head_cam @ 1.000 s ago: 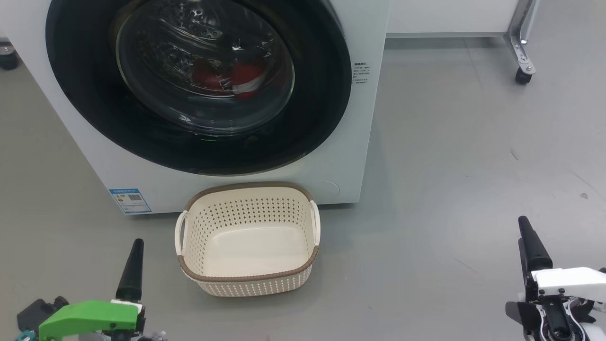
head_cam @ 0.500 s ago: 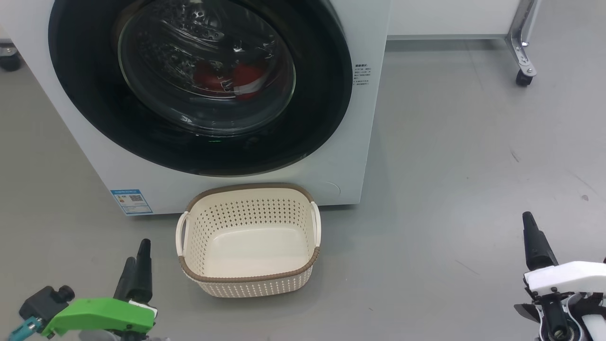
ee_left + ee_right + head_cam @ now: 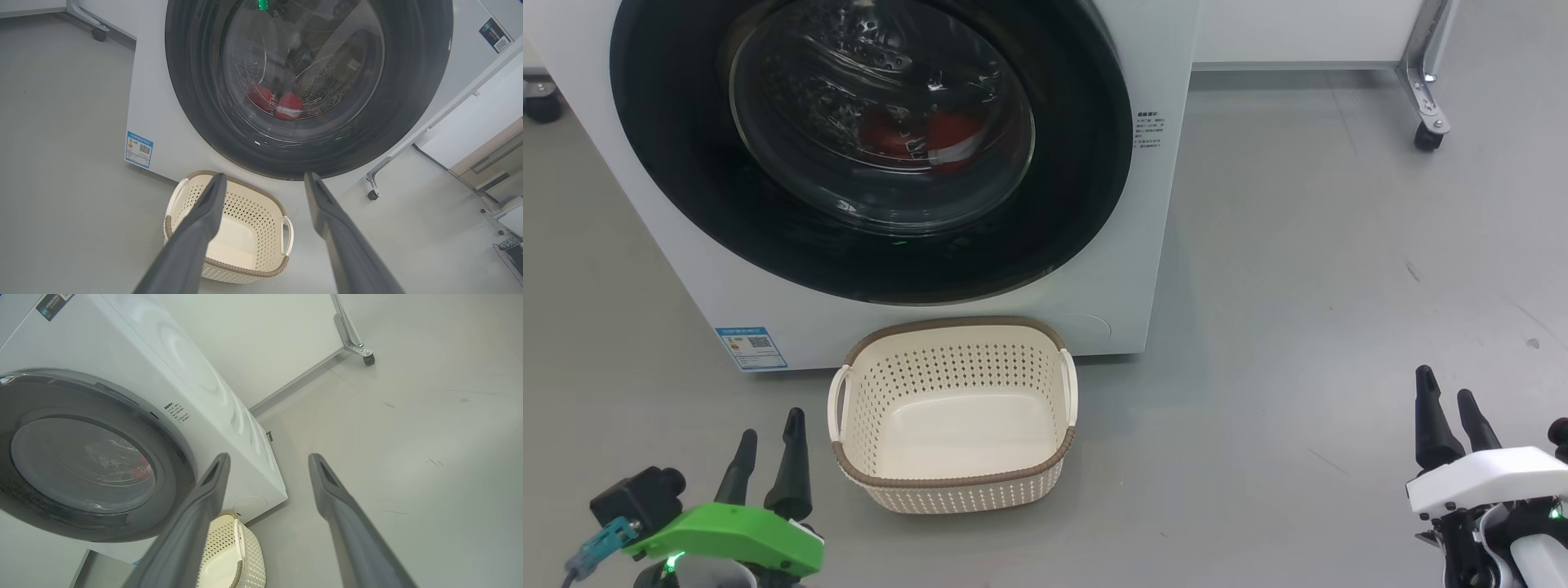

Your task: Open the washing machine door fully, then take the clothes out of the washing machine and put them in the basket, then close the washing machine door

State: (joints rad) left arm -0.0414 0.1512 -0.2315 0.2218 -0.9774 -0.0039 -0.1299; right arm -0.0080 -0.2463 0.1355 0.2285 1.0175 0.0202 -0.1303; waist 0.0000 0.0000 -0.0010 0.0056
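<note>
The washing machine door is shut flush against the washing machine, well ahead of both pairs of fingers. The red clothes lie behind its glass, so no step looks done yet. The basket stands empty just ahead of and beside the left gripper, whose fingers are spread and hold nothing. The right gripper — well apart on the basket's far side — is likewise spread and empty. Opening, unloading and closing all remain — door first.
</note>
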